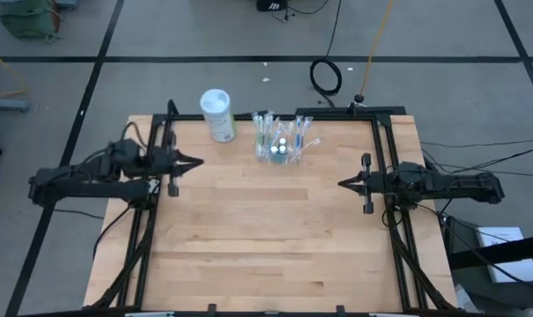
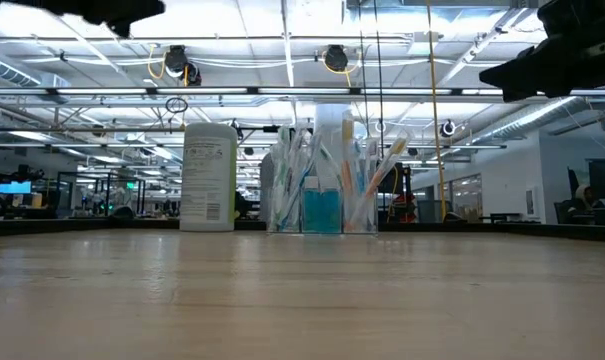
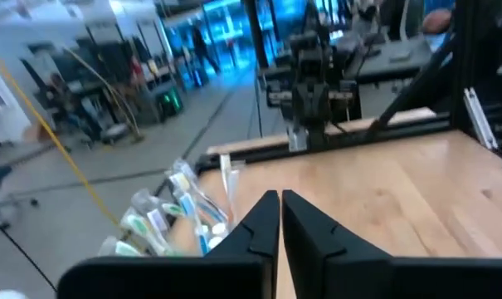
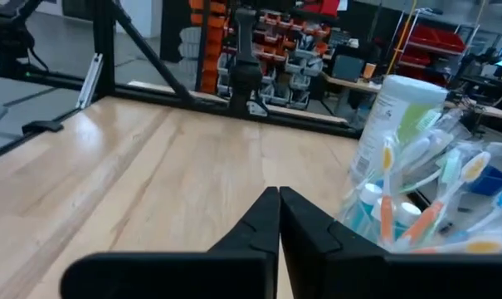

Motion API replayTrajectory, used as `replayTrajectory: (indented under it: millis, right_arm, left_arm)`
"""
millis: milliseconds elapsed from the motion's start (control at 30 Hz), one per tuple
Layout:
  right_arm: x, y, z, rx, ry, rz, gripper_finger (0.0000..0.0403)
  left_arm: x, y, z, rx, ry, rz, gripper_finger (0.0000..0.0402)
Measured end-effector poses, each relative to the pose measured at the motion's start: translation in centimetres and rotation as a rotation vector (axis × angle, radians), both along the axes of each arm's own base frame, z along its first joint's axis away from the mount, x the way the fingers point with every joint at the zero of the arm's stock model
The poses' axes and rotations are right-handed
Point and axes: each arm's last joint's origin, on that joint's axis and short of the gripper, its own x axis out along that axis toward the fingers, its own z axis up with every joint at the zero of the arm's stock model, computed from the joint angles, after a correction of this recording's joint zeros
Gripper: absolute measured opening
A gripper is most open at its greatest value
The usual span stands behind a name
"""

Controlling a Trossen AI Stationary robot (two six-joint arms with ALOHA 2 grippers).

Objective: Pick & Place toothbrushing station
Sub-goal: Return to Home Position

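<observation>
— Where's the cup?
— Far edge, centre: clear cup crammed with toothbrushes, tubes just a blue blur, white canister just left.
— Your pincers?
— My left pincer, my right pincer: both closed, empty, well apart.

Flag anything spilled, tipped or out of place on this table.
Nothing stands out. The clear cup stands upright near the far edge with toothbrushes inside; the white canister stands upright beside it, apart. Left gripper and right gripper hover shut at the sides.
</observation>
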Motion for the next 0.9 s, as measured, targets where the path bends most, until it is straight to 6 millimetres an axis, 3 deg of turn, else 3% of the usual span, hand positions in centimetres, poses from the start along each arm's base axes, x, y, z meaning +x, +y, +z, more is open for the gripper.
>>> replayTrajectory:
  millis: [167, 400, 567, 900]
  right_arm:
    - [-0.1, 0.0, -0.6, 0.014, -0.028, -0.001, 0.0001]
    - [-0.3, 0.0, -1.0, 0.022, -0.061, 0.0, 0.0001]
    - [-0.2, 0.0, -2.2, 0.034, -0.04, -0.002, 0.0001]
    - [-0.3, 0.0, -3.1, 0.055, -0.063, -0.003, 0.0]
  left_arm:
    - [-2.1, -0.3, -2.5, 0.012, -0.102, -0.004, 0.0003]
    - [-3.6, -0.5, -6.1, 0.013, -0.147, -0.017, 0.0021]
    - [-3.8, -0.5, -8.1, 0.014, -0.156, -0.018, 0.0004]
    - [-2.7, -0.5, -11.5, 0.02, -0.192, -0.038, 0.0011]
